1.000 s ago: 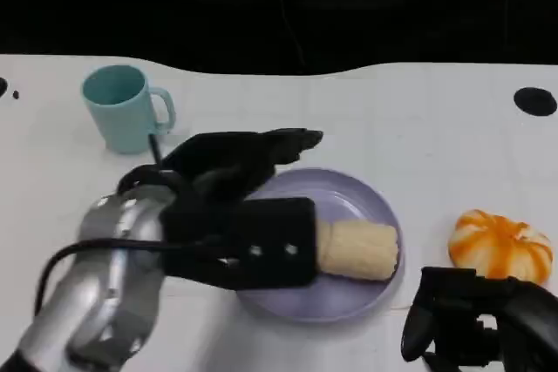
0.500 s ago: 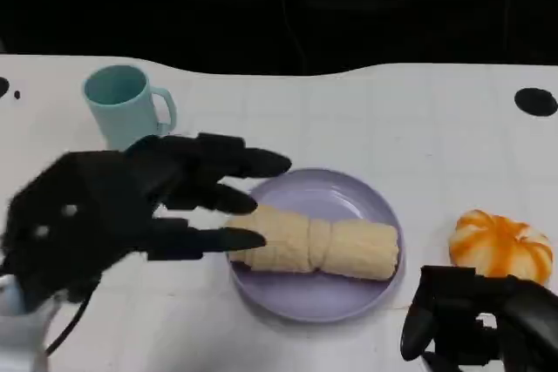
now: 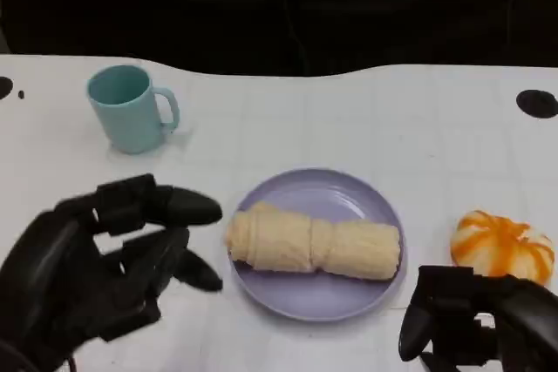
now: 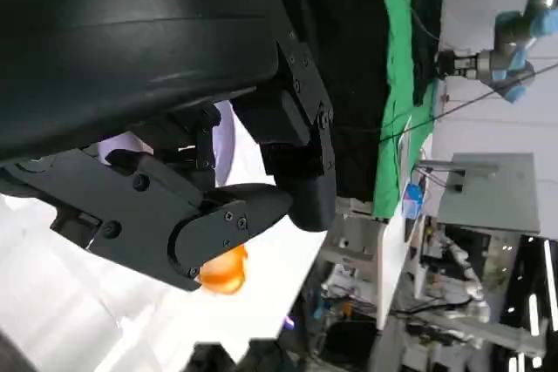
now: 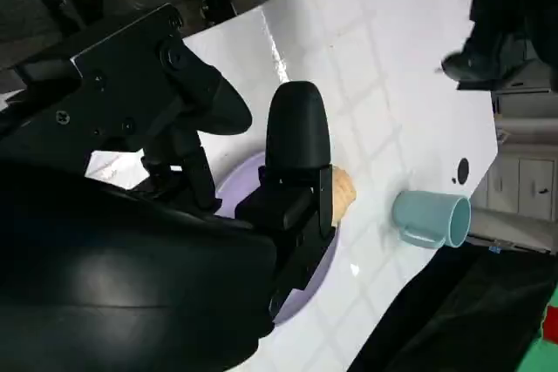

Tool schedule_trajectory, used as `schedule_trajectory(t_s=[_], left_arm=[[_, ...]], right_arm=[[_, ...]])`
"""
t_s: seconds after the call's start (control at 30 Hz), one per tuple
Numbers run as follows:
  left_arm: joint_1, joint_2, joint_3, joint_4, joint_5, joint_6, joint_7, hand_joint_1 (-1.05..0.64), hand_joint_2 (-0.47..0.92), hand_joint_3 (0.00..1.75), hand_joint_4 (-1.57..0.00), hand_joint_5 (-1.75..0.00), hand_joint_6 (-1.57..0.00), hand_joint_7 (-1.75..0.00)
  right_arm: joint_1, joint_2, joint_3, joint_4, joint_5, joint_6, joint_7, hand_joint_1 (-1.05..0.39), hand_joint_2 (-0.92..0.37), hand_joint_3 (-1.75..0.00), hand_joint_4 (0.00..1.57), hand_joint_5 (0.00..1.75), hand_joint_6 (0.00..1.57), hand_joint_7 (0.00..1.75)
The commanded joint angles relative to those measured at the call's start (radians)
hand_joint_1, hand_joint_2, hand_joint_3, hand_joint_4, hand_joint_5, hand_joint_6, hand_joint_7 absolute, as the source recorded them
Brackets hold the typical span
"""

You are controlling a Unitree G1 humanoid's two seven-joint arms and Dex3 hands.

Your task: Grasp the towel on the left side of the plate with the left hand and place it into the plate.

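A rolled cream towel [image 3: 314, 243] lies across the lilac plate [image 3: 344, 187] in the middle of the table. My left hand [image 3: 91, 259] hovers to the left of the plate with its fingers spread and nothing in them, apart from the towel. At the lower right my right hand [image 3: 479, 321] hovers near the table's front edge, fingers apart and holding nothing. In the right wrist view an end of the towel [image 5: 343, 187] and the plate [image 5: 305, 278] peek out past the black fingers [image 5: 296, 141].
A teal mug [image 3: 131, 109] stands at the back left, also seen as the mug [image 5: 431, 219] in the right wrist view. An orange-and-white pumpkin [image 3: 501, 247] sits right of the plate, just beyond my right hand; the pumpkin [image 4: 222, 273] also shows in the left wrist view.
My left hand has let go of the towel and drawn back leftward and toward me. The towel now lies fully uncovered in the plate. The right hand has stayed put.
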Motion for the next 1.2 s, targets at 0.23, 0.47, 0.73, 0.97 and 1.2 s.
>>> schedule_trajectory(t_s=[0.23,0.47,0.73,0.97,1.2], left_arm=[[0.164,-0.010,-0.060,-0.098,-0.007,-0.050,0.150,-0.29,0.61,1.02,-0.87,-1.47,-0.82,-1.28],[0.198,-0.004,-0.126,-0.035,0.025,-0.161,0.173,-0.30,0.63,0.94,-0.82,-1.57,-0.73,-1.45],[0.200,0.030,-0.167,0.041,0.052,-0.258,0.161,-0.32,0.63,0.89,-0.81,-1.64,-0.72,-1.49],[0.208,0.046,-0.192,0.054,0.059,-0.297,0.160,-0.32,0.63,0.89,-0.80,-1.61,-0.76,-1.43],[0.215,0.061,-0.194,0.060,0.054,-0.319,0.158,-0.30,0.60,0.95,-0.82,-1.62,-0.77,-1.42]], right_arm=[[0.001,-0.018,-0.042,0.027,0.007,-0.037,0.026,-0.03,-0.52,-1.17,0.72,1.73,0.63,1.49],[-0.004,-0.015,-0.045,0.045,0.005,-0.044,0.033,-0.04,-0.54,-1.14,0.72,1.73,0.63,1.49],[-0.001,-0.020,-0.040,0.059,-0.008,-0.070,0.037,-0.05,-0.54,-1.12,0.73,1.73,0.64,1.48],[0.003,-0.020,-0.047,0.055,-0.004,-0.071,0.039,-0.02,-0.53,-1.16,0.72,1.74,0.64,1.49],[0.008,-0.022,-0.043,0.049,-0.009,-0.072,0.040,-0.02,-0.52,-1.17,0.72,1.74,0.63,1.50]])
